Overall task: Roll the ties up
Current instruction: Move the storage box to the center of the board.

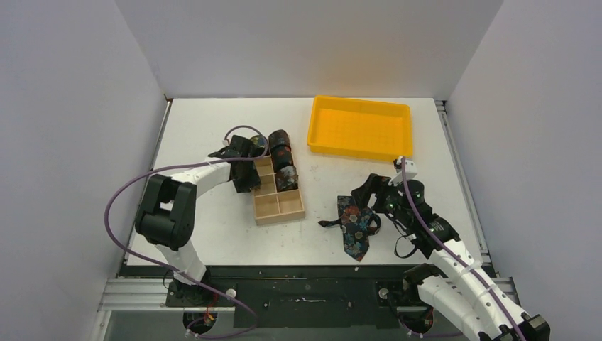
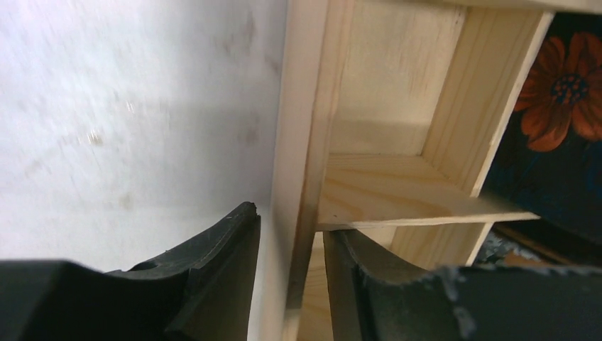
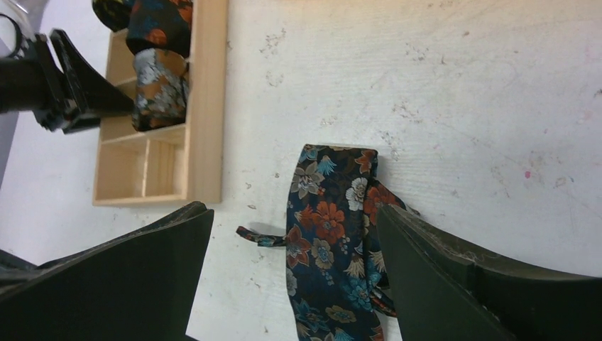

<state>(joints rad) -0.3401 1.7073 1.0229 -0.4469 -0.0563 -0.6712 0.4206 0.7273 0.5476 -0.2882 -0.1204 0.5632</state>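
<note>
Directly beneath the wide-open, empty right gripper (image 3: 292,213), the unrolled tie (image 3: 326,241) lies flat on the table (image 3: 461,85), long axis toward the near edge; left gripper (image 2: 291,222) straddles the wooden box (image 2: 302,106) wall, grip uncertain.

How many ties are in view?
5. Three rolls stand in the wooden box's right column, a fourth at the far end of its left column. The loose tie lies on the table, to its right. The left arm may hide more.
</note>
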